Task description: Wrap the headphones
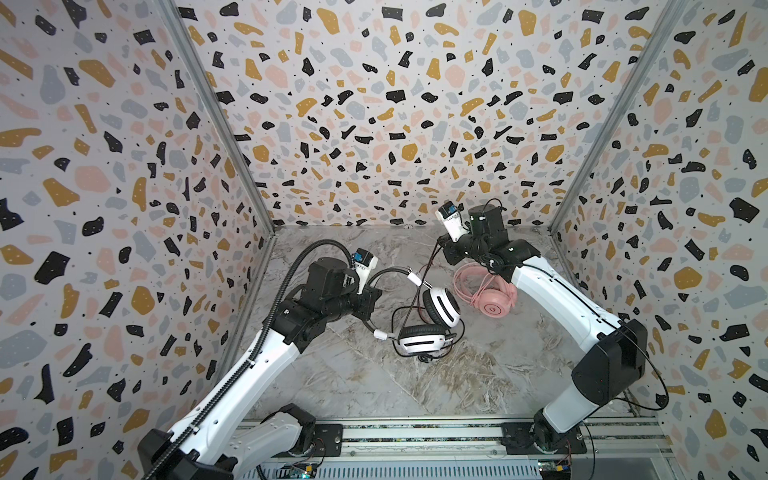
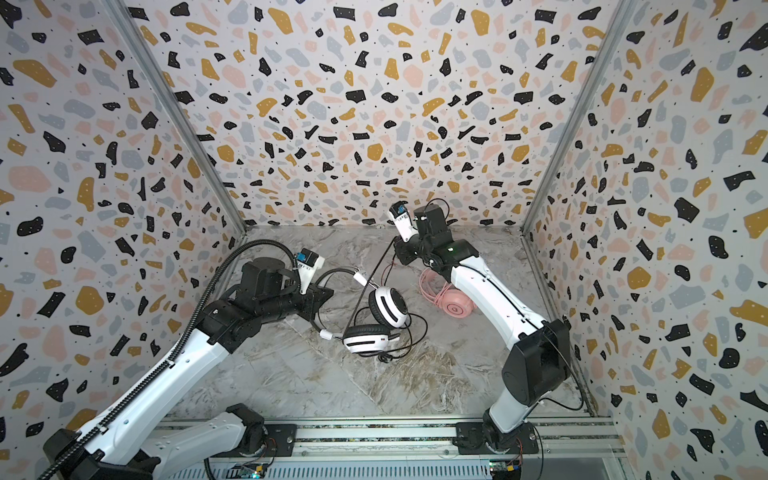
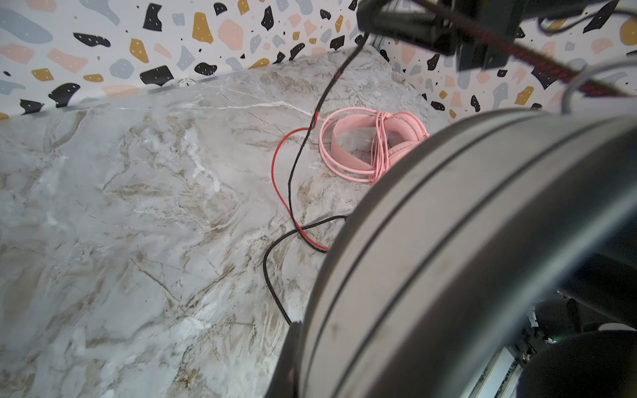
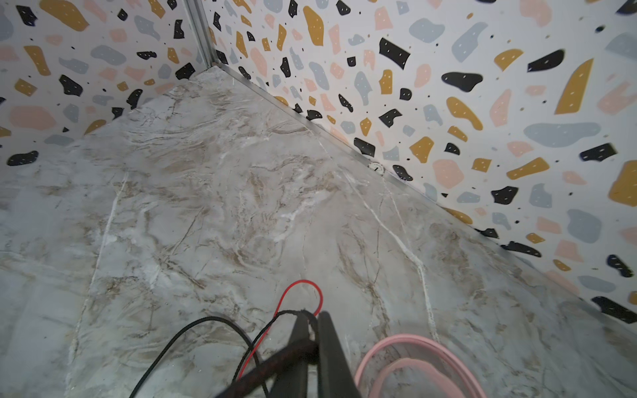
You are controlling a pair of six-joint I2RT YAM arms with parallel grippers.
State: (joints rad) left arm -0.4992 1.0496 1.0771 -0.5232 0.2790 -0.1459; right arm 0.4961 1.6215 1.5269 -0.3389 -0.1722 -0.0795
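Two headsets share the marble table (image 1: pixel 353 374), and I read one as done and one as in hand. The pink headset (image 1: pixel 492 297) lies flat toward the back right, partly under my right arm. Its thin cord is coiled around its own band, so I judge it finished and parked out of the way. The white headset (image 1: pixel 440 309) sits at the middle with its cups close together. My left gripper (image 1: pixel 375 293) has its fingers closed tight on the black headband (image 3: pixel 448 241), which fills the left wrist view. I take that grip as an anchor, so the set does not drag when the cord is pulled. My right gripper (image 4: pixel 312 318) is raised above the table behind both headsets, fingers pinched narrow on the black cable (image 4: pixel 275 360), which runs down toward the cups. A thin red strand (image 4: pixel 303 284) loops beside it. Slack cable lies in loose loops around the nearer cup (image 1: pixel 419 338). Holding the cord high should give me room to carry it around the band; the risk I see is snagging the pink coil just beside it.
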